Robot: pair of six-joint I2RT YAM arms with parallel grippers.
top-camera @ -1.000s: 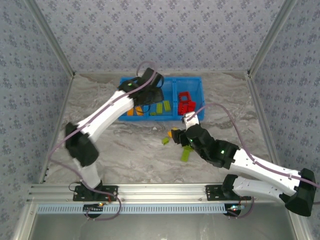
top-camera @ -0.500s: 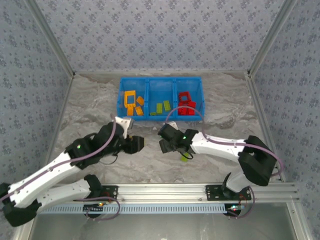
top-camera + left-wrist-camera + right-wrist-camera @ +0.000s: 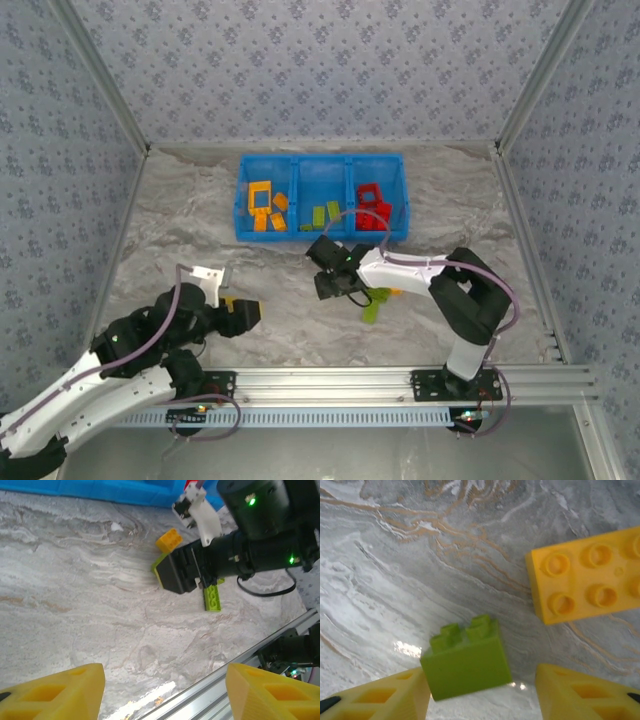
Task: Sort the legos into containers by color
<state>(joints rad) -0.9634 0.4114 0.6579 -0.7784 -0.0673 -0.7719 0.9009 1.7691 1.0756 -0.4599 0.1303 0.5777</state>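
right hand: open, astride small green brick, middle of surface | close by: orange brick, long green brick | left hand: open, empty, near-left edge | blue bin: far edge, centre

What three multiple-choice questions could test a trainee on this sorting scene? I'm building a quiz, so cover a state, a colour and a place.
1. The left gripper is:
A) shut on a brick
B) open and empty
C) shut with nothing in it

2. The bricks in the right compartment of the blue bin are:
A) orange
B) green
C) red

3. The small green brick sits:
A) in the bin
B) between the fingers of the right gripper
C) in the left gripper

Answers:
1 B, its fingers stand wide apart with nothing between them.
2 C, red bricks lie in that end.
3 B, the right wrist view shows it between the two yellow fingers.
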